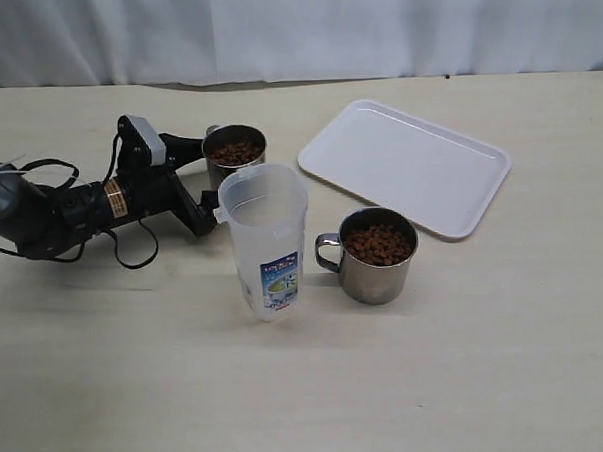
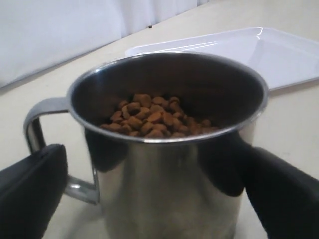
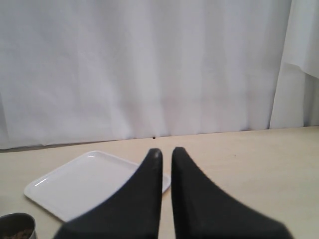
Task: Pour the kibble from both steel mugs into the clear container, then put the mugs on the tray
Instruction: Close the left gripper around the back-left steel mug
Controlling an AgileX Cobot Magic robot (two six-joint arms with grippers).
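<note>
Out on the pale worktop (image 1: 487,358) the clear container (image 1: 266,243) stands upright in the middle, label facing the camera. Behind it and a touch to the left sits the far steel mug (image 1: 235,154), loaded with reddish-brown kibble (image 1: 237,151). The left arm lies low across the worktop from the left edge, and the left fingers (image 1: 198,222) are spread wide, one on each side of that mug. From the left wrist view the mug (image 2: 169,164) fills the frame, pellets heaped inside. Its looped handle (image 2: 40,124) juts out to one side, and a black finger flanks it on each side. There is a clear gap on the handle side. On the other side I cannot tell whether the pad touches the steel. The mug rests on the worktop.

To the right of the container, just beside it, stands the near steel mug (image 1: 378,255), upright and full of kibble, handle pointing toward the container. Beyond it lies the white tray (image 1: 404,166), flat and set at an angle.

The right wrist view shows the right fingers (image 3: 144,199) drawn together with nothing between them, raised above the worktop and aimed toward the tray (image 3: 84,184) and the white curtain (image 3: 149,69).
</note>
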